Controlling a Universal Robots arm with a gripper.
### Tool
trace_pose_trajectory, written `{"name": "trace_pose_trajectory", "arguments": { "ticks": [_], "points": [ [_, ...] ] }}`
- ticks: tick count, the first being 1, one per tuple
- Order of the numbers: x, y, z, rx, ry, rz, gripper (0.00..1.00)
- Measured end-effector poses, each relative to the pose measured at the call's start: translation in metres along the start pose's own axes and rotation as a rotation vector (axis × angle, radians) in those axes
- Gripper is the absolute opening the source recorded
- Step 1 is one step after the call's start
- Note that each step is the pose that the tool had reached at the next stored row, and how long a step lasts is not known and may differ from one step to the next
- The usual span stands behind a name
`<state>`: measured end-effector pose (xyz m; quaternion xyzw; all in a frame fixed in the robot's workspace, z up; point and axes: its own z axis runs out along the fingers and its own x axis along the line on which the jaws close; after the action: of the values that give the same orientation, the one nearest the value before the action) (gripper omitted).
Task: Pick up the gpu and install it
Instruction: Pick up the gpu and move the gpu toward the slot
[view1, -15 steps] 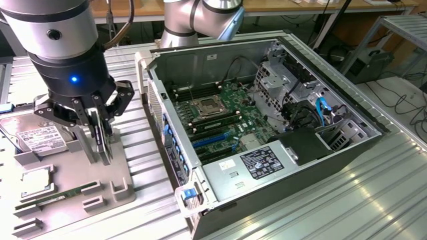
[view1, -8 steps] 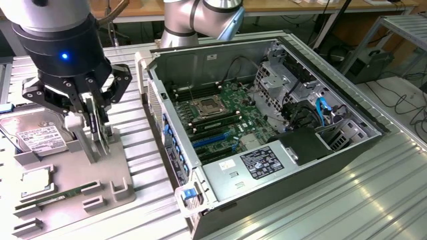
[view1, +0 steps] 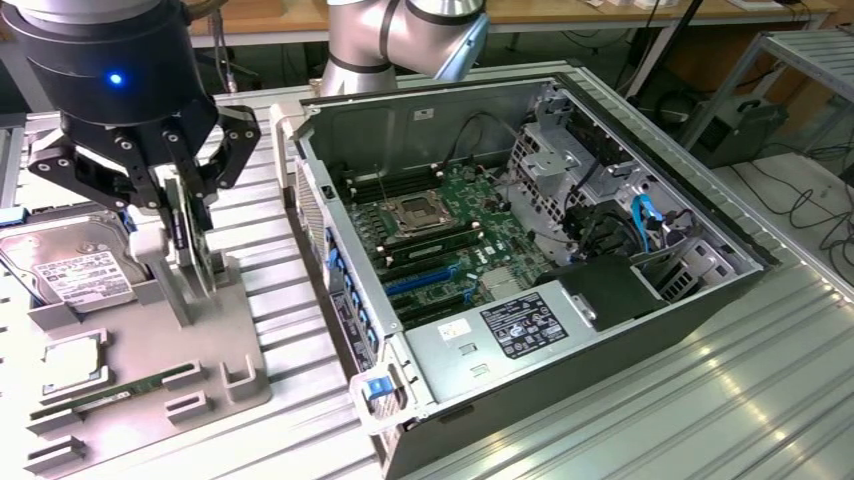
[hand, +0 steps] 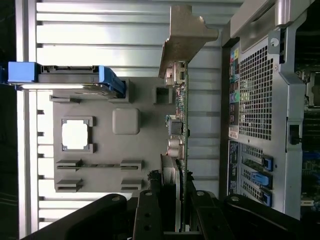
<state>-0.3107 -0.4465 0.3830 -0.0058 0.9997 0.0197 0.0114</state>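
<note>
The gpu (view1: 200, 262) stands upright on edge in a gray holder tray (view1: 234, 350) on the counter (view1: 747, 400), with the claw (view1: 187, 215) clamped on its upper edge. In the exterior view, 1 hard drive (view1: 74, 265) lies at 9 o'clock and an open computer case (view1: 534, 250) at 3 o'clock.

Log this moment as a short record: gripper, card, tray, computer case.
gripper: black gripper, closed on the thin dark gpu card
card pose: upright on edge, silver end bracket, lower edge at a holder slot of the grey parts tray
also on tray: silver hard drive with white label, green memory stick
case: open grey computer case, motherboard exposed, on the exterior view's right of the tray
</note>
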Motion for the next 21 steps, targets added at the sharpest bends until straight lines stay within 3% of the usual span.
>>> {"name": "trace_pose_trajectory", "arguments": {
  "ticks": [21],
  "points": [
    [0.0, 0.0006, -0.0161, 0.0, 0.0, 0.0, 0.27]
  ]
}}
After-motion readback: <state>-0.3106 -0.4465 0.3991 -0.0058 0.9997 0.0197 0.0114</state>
